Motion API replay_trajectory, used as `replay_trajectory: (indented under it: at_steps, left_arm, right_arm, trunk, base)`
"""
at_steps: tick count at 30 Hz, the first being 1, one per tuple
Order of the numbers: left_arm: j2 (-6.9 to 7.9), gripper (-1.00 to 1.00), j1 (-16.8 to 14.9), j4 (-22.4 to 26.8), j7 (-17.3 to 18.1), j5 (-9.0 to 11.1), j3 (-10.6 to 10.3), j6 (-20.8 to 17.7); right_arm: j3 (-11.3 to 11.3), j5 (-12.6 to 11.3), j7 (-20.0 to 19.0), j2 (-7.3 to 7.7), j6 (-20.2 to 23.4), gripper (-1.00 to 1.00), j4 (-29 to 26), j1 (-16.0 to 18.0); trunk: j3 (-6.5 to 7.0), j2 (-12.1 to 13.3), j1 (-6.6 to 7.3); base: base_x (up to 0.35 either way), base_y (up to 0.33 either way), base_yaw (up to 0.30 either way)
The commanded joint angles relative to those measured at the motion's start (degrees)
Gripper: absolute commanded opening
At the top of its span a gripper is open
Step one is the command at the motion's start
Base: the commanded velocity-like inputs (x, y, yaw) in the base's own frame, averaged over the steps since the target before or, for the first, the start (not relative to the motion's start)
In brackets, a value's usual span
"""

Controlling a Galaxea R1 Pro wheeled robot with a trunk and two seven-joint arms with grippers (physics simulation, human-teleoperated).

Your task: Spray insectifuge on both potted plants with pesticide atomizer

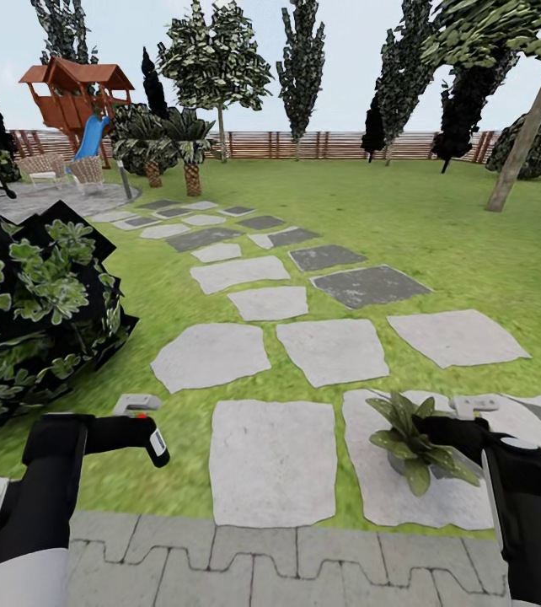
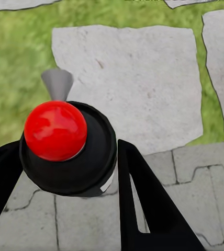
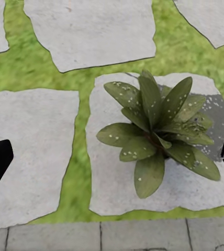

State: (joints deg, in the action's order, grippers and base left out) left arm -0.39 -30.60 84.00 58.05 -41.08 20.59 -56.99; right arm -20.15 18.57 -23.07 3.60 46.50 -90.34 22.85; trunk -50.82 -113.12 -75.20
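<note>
My left gripper (image 1: 141,424) is shut on the pesticide atomizer (image 1: 154,442), a small dark bottle with a white label. From the left wrist camera I look down on the atomizer's (image 2: 70,151) red button and grey nozzle, held between two black fingers (image 2: 143,198) above a stepping stone. One potted plant (image 1: 409,438), a rosette of broad green leaves, stands on a pale stone at the lower right. My right gripper (image 1: 449,427) hovers over it. In the right wrist view the potted plant (image 3: 159,130) has white specks on its leaves and lies below the open right gripper (image 3: 114,154). The second potted plant is out of view.
A large dark bush (image 1: 34,312) crowds the left side. Stepping stones (image 1: 270,459) run across the lawn toward palms (image 1: 188,143) and a playhouse (image 1: 77,93). Grey paving (image 1: 270,556) lies just below me. A slatted wooden fence (image 1: 304,145) closes the back, and a leaning trunk (image 1: 523,126) stands at the right.
</note>
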Motion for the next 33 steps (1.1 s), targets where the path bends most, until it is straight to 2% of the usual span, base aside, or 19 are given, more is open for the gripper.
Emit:
replay_trajectory:
  at_steps: [1, 5, 7, 8, 9, 10, 12, 15, 17, 18, 23, 33]
  left_arm:
    - [-0.02, -1.00, -0.1, 0.1, 0.6, -0.4, 0.4, -0.4]
    - [0.01, -1.00, -0.7, 0.1, 0.5, -0.4, 1.6, -0.3]
    - [-0.31, -1.00, -1.4, -0.2, -0.8, -0.4, 1.9, -0.2]
    - [-0.76, -1.00, -2.3, -0.5, -3.2, -0.3, 1.8, -0.2]
    - [-1.02, -1.00, -2.7, -0.6, -4.6, -0.2, 1.7, -0.2]
    - [-1.90, -1.00, -4.0, -1.5, -8.2, 0.2, 1.7, 0.0]
    - [-3.06, -1.00, -5.7, -4.0, -10.7, 1.3, 1.6, 0.4]
    - [-3.74, -1.00, -7.0, -7.2, -12.0, 3.3, 1.7, 2.5]
    - [-3.82, -1.00, -7.2, -7.9, -12.2, 3.8, 1.8, 3.2]
    - [-3.79, -1.00, -7.4, -8.5, -12.5, 4.2, 2.0, 3.8]
    - [-3.98, -1.00, -7.6, -9.2, -12.7, 4.6, 1.9, 4.3]
    - [-4.08, -1.00, -7.6, -9.3, -12.7, 4.7, 1.8, 4.4]
  right_arm:
    - [0.0, 0.5, -0.7, 0.00, 0.0, 1.00, -0.2, 0.1]
    - [0.0, 0.0, -2.9, 0.02, -0.1, 1.00, -0.4, 0.3]
    - [-0.1, -0.1, -6.7, 0.09, -0.1, 1.00, -0.5, 0.8]
    - [-0.1, -0.1, -10.5, 0.09, -0.2, 1.00, -0.5, 1.0]
    - [-0.2, -0.1, -12.2, 0.09, -0.2, 1.00, -0.5, 1.1]
    - [-0.5, 0.0, -15.9, 0.14, -0.3, 1.00, -0.5, 1.3]
    - [-1.1, 0.2, -18.0, 0.82, -0.4, 1.00, -0.4, 1.4]
    - [-2.8, 0.3, -18.9, 2.41, -0.5, 1.00, -0.3, 1.2]
    - [-3.7, 0.4, -19.1, 2.81, -0.5, 1.00, -0.3, 1.1]
    - [-5.0, 0.4, -19.3, 3.20, -0.5, 1.00, -0.3, 1.0]
    - [-7.5, 0.5, -19.5, 3.70, -0.5, 1.00, -0.3, 0.9]
    - [-8.2, 0.4, -19.7, 3.54, -0.5, 1.00, -0.4, 0.9]
  trunk:
    - [-0.23, -0.4, -0.22]
    - [-0.95, -2.0, -1.10]
    - [-1.31, -2.8, -1.54]
    - [-1.49, -3.2, -1.76]
    - [-1.67, -3.6, -1.98]
    - [-1.85, -4.1, -2.20]
    - [-2.21, -4.9, -2.63]
    - [-2.75, -6.1, -3.29]
    - [-3.11, -6.9, -3.73]
    - [-3.28, -7.3, -3.95]
    - [-4.18, -9.3, -5.05]
    - [-5.98, -13.3, -7.25]
  base:
    - [0.000, 0.000, 0.001]
    - [0.000, 0.000, 0.000]
    - [0.000, 0.000, 0.000]
    - [0.000, 0.000, 0.000]
    - [0.000, 0.000, 0.000]
    - [0.000, 0.000, 0.000]
    - [0.000, 0.000, 0.000]
    - [0.000, 0.000, 0.000]
    - [0.000, 0.000, 0.000]
    - [0.000, 0.000, 0.000]
    - [0.000, 0.000, 0.000]
    - [0.000, 0.000, 0.000]
